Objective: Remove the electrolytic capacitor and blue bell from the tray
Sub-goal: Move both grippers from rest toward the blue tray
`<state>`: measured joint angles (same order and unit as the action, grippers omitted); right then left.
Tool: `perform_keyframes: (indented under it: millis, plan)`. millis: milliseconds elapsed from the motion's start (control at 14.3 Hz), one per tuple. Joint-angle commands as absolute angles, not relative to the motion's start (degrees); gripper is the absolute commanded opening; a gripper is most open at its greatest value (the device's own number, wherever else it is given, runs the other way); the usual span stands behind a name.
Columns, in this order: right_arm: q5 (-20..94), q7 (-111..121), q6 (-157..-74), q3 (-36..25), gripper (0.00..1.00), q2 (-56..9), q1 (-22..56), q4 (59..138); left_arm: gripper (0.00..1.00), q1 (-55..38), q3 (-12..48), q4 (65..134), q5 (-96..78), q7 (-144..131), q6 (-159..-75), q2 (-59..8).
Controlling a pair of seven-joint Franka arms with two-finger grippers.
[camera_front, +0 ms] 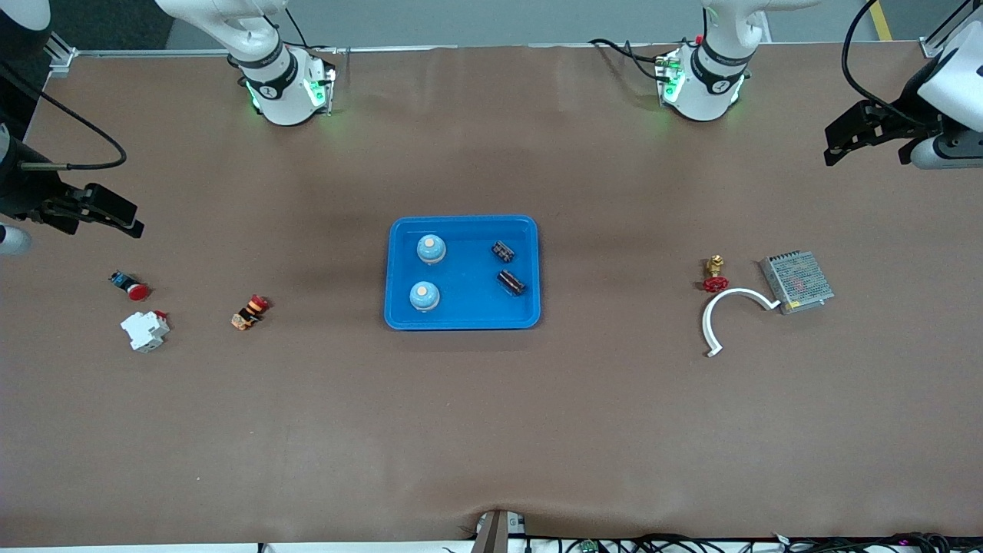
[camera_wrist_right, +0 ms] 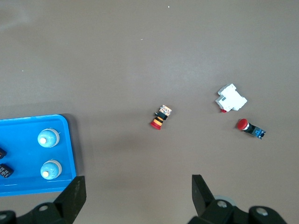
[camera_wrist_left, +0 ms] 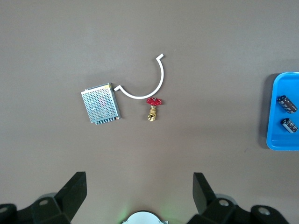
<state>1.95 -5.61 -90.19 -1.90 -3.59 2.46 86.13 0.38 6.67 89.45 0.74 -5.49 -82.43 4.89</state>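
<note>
Two bells (camera_front: 431, 249) and two capacitors (camera_front: 503, 250) are seen in the tray (camera_front: 461, 319) at the centre of the front camera view; wide-open left gripper (camera_wrist_left: 140, 186) and right gripper (camera_wrist_right: 138, 189) are shown only by wrist views

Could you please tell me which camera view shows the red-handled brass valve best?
The left wrist view: the valve appears largest there, unobstructed beside the white curved piece. The front view shows it smaller; the right wrist view misses it.

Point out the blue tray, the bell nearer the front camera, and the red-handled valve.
blue tray (camera_front: 462, 319), front view, bare floor near its rim.
bell (camera_front: 424, 296), front view, dome top.
red-handled valve (camera_front: 716, 284), front view, red handwheel.
</note>
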Motion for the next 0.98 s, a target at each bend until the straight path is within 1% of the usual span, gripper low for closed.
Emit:
perform_keyframes:
  millis: [0,140,279,488,628,767,907]
  plan:
    - [2.9,-5.71,-89.65,-1.76,1.0,-3.34,1.93,85.87,1.0,0.79,6.94,88.59,0.44,-4.31,-81.47,5.01]
    - [2.9,-5.63,-89.74,-1.76,1.0,-3.34,1.93,85.87,1.0,0.53,7.03,88.68,0.53,-4.57,-81.47,4.83]
    - [2.9,-5.54,-89.74,-1.76,1.0,-3.34,1.93,85.78,1.0,0.09,7.64,88.68,0.62,-4.66,-81.39,2.82]
    - [2.9,-5.8,-89.65,-1.76,1.0,-3.34,2.02,86.3,1.0,0.0,11.32,89.38,0.53,-5.62,-81.82,-0.86]
    - [4.12,-6.85,-90.78,-1.76,1.0,-3.25,2.28,89.46,1.0,0.0,14.57,89.82,0.44,-11.3,-83.22,-3.41]
    - [7.72,-9.57,-92.71,-1.76,1.0,-3.34,2.37,92.27,1.0,-0.52,18.62,91.31,-0.08,-20.87,-85.94,-5.87]
    - [7.82,-11.68,-97.62,-1.41,1.0,-3.34,3.07,97.35,1.0,-1.92,22.48,93.07,-0.09,-31.41,-90.68,-8.78]
